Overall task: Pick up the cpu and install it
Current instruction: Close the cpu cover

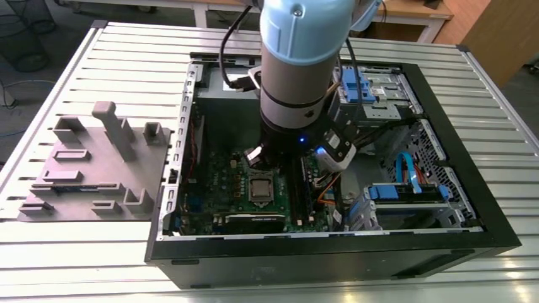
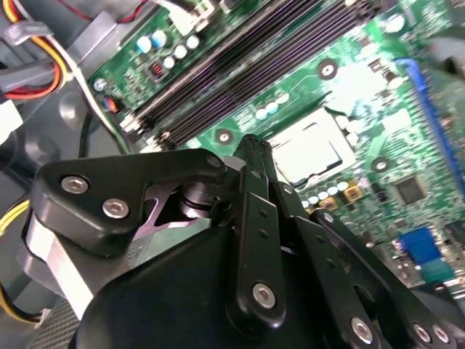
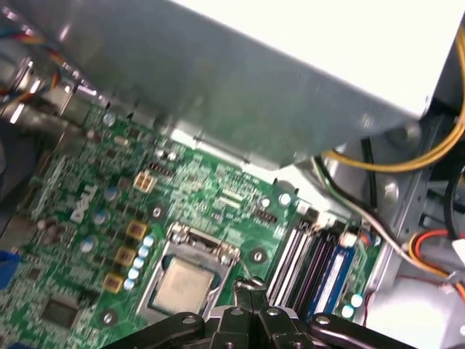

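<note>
cpu (image 1: 260, 187) lies flat in the socket on the motherboard (image 3: 87, 211), inside the open PC case (image 1: 471, 243). Gripper (image 2: 252, 145) hangs above the board, jaws clenched together, gripping nothing. In the first wrist view its tip sits just beside the socket, between the cpu and the memory slots (image 3: 309, 254). Grey moulded tray (image 1: 84, 170) on the slatted surface (image 1: 76, 252), exterior view's left of the case.
</note>
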`<state>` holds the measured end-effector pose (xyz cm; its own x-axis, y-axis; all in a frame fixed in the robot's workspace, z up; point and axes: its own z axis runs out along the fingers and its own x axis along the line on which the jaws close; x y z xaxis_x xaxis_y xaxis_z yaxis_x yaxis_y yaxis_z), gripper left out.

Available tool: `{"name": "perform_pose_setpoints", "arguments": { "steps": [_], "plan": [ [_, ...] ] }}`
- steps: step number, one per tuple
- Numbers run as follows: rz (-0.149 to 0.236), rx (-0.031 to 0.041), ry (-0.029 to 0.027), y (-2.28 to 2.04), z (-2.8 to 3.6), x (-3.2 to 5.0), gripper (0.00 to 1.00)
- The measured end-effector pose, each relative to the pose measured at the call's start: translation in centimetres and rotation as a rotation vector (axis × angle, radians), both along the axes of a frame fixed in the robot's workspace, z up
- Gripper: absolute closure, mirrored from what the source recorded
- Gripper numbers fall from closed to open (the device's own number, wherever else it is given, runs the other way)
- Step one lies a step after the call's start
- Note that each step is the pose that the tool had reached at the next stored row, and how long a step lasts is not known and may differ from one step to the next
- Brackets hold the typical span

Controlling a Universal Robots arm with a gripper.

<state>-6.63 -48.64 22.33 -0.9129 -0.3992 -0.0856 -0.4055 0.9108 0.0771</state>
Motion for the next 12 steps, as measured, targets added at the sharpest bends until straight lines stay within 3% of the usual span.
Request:
{"name": "perform_pose_setpoints", "arguments": {
  "steps": [4, 12],
  "plan": [
    [0.0, 0.0001, -0.0001, 0.73, -0.01, 0.01, 0.89],
    [0.0, 0.0002, -0.0006, 0.72, 0.0, -0.08, 0.89]
  ]
}}
